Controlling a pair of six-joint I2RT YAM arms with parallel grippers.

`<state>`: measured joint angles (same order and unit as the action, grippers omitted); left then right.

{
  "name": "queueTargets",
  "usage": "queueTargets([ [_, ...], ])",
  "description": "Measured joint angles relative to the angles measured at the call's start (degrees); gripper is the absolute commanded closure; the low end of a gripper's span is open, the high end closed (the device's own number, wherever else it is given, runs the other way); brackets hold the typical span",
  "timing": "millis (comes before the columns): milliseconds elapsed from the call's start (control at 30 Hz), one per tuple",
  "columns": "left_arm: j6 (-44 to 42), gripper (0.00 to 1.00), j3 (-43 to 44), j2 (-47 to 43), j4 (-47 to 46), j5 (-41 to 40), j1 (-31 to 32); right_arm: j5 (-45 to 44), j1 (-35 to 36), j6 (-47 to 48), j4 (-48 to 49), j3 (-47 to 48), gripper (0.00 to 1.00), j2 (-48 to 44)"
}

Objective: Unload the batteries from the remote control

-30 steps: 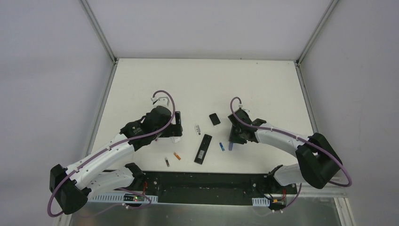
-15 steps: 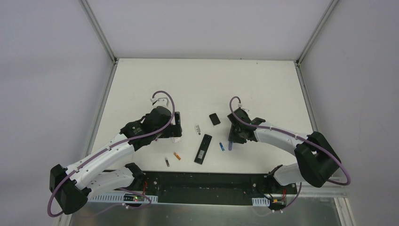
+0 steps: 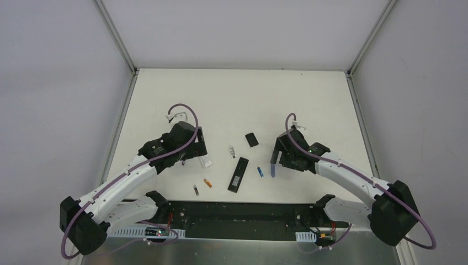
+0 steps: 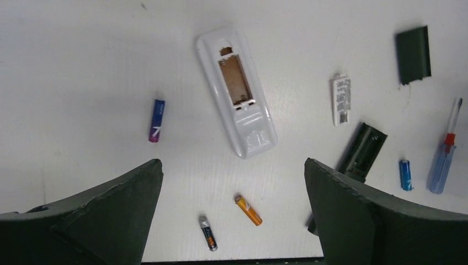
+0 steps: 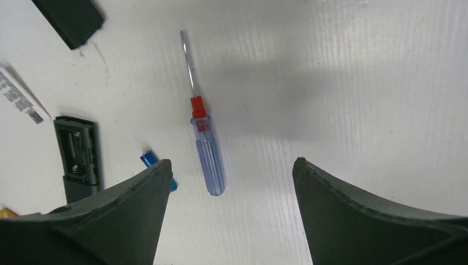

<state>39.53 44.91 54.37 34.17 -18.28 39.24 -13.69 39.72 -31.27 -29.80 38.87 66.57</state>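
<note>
Four small round batteries [image 3: 207, 183] are seen lying out on the white table [image 3: 232, 99], and none is seen inside a remote. One blue battery [image 4: 405, 175] lies just to the right of the long black plastic remote [image 4: 361, 150]. One orange battery [image 4: 248, 210] and one dark battery [image 4: 208, 233] lie to the left of the black remote, nearer the arms. One blue and purple battery [image 4: 157, 120] lies well to its left, past the white plastic remote [image 4: 237, 94].

Two remotes are counted, and both battery holes look empty. Two covers are off, a small white cover [image 4: 342, 99] and a black cover [image 4: 413, 54], and both lie just behind the black remote. One screwdriver with a clear blue handle [image 5: 201, 130] lies to its right, past the blue battery.

Nothing is held by the left gripper [image 4: 232, 165], which is spread wide. The right gripper [image 5: 232, 163] is spread wide above the screwdriver, and nothing is held by it either.

The job looks done, since no battery is seen that needs taking out.
</note>
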Motion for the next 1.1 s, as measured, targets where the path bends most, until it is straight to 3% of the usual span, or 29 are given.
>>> queueTargets([
  [200, 0.44, 0.01, 0.0, -0.98, 1.9, 3.15, -11.61, -3.37, -4.87, -2.58, -1.49, -0.02, 0.11, -5.05],
  [433, -0.24, 0.01, 0.02, -3.82, 4.0, 12.24, -30.51, -3.8, -12.87, -4.76, -3.54, -0.24, 0.08, -5.51],
  [633, -3.56, 0.01, 5.11, -1.95, 10.01, 19.82, -47.12, 3.08, -26.25, -3.06, -5.31, 3.65, 0.08, -5.38],
  [833, -6.14, 0.01, 20.22, 2.49, 15.41, 18.18, -50.97, 8.61, -37.09, 2.25, -8.39, 24.81, 0.08, -1.42],
  [1000, -8.85, 0.01, 32.3, 2.73, 16.28, 16.15, -50.97, 10.16, -37.51, 8.79, -8.59, 43.19, 0.08, 1.14],
  [1100, -11.26, 0.01, 36.52, 1.22, 16.33, 15.41, -50.97, 10.84, -37.51, 11.39, -7.23, 45.22, 0.07, -0.44],
])
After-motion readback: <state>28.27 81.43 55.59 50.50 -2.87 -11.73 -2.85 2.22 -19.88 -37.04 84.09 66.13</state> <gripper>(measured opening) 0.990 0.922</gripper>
